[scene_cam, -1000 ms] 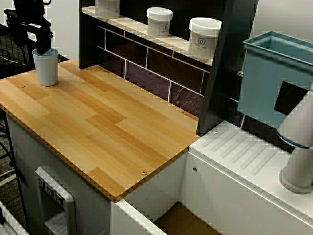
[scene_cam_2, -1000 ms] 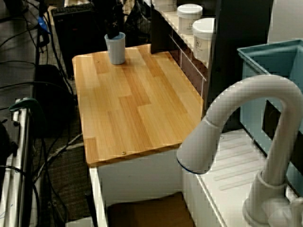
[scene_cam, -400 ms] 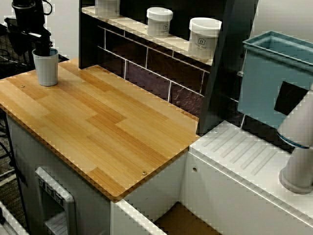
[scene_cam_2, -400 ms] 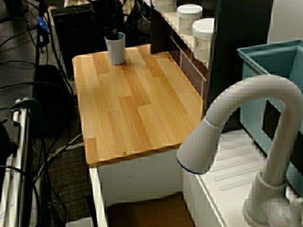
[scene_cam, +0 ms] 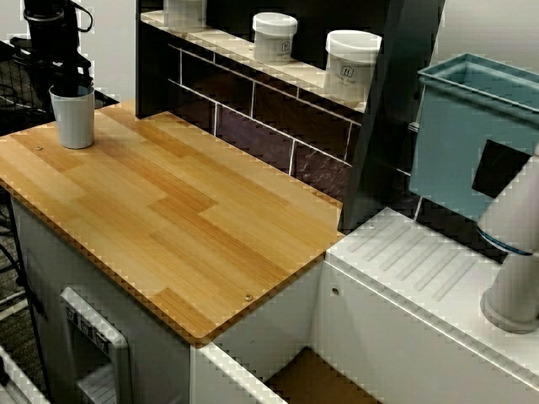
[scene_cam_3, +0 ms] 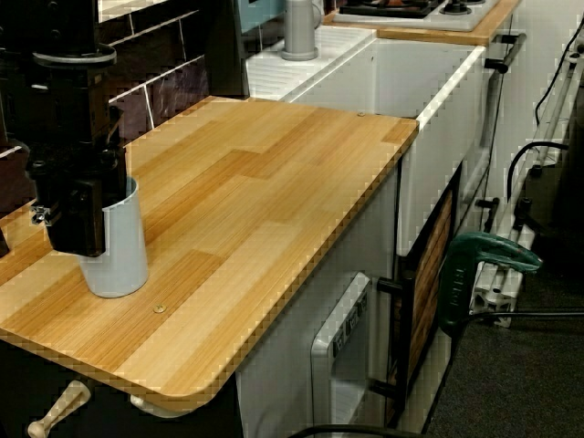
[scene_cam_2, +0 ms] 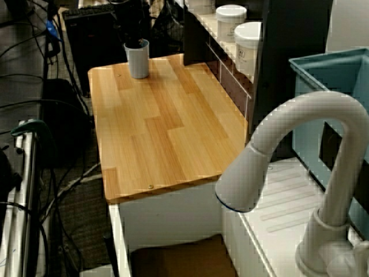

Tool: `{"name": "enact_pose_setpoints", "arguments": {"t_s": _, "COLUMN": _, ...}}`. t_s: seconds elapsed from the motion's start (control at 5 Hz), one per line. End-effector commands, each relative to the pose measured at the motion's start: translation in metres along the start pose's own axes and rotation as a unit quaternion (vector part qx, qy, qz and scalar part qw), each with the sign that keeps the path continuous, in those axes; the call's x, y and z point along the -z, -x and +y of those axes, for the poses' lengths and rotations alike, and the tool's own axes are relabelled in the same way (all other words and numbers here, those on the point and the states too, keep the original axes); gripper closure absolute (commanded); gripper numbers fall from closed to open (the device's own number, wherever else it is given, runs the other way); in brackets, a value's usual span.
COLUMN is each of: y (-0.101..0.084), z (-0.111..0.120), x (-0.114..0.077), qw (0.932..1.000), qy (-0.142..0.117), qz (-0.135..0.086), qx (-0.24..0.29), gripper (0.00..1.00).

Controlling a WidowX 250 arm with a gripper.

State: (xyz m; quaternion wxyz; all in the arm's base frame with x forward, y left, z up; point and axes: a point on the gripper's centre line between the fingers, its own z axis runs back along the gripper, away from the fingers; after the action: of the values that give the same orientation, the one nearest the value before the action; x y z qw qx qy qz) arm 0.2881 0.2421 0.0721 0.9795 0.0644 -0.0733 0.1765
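Cup [scene_cam_3: 124,254] pinched by end effector [scene_cam_3: 89,233]; side view alone shows this.

No text, brand or number is legible in any view. In the view from above, two white jars on the shelf [scene_cam: 226,40] each bear a small dark emblem on the front: the middle jar [scene_cam: 274,36] and the larger jar [scene_cam: 352,66]. Both emblems are too small to read. The view past the tap shows the larger jar's [scene_cam_2: 248,51] emblem again, equally blurred. Under the worktop [scene_cam_3: 265,192], the white appliance front [scene_cam_3: 345,336] carries a row of faint grey marks, which are illegible in the low side view.
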Motion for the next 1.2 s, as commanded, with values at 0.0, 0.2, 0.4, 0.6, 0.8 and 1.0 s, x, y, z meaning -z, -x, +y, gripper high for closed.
{"name": "enact_pose_setpoints", "arguments": {"t_s": 0.0, "y": -0.007, "z": 0.001, "x": -0.019, "qw": 0.9997, "qy": -0.004, "qz": -0.024, "qx": -0.001, "gripper": 1.00}}
{"name": "enact_pose_setpoints", "arguments": {"t_s": 0.2, "y": -0.008, "z": -0.003, "x": -0.030, "qw": 0.9995, "qy": 0.008, "qz": -0.029, "qx": -0.005, "gripper": 1.00}}
{"name": "enact_pose_setpoints", "arguments": {"t_s": 0.4, "y": -0.006, "z": -0.015, "x": -0.049, "qw": 0.9993, "qy": 0.029, "qz": -0.024, "qx": 0.000, "gripper": 1.00}}
{"name": "enact_pose_setpoints", "arguments": {"t_s": 0.6, "y": 0.003, "z": -0.029, "x": -0.062, "qw": 0.9988, "qy": 0.038, "qz": -0.029, "qx": 0.013, "gripper": 1.00}}
{"name": "enact_pose_setpoints", "arguments": {"t_s": 0.8, "y": 0.007, "z": -0.040, "x": -0.078, "qw": 0.9978, "qy": 0.055, "qz": -0.036, "qx": 0.010, "gripper": 1.00}}
{"name": "enact_pose_setpoints", "arguments": {"t_s": 1.0, "y": 0.010, "z": -0.060, "x": -0.092, "qw": 0.9962, "qy": 0.070, "qz": -0.049, "qx": 0.017, "gripper": 1.00}}
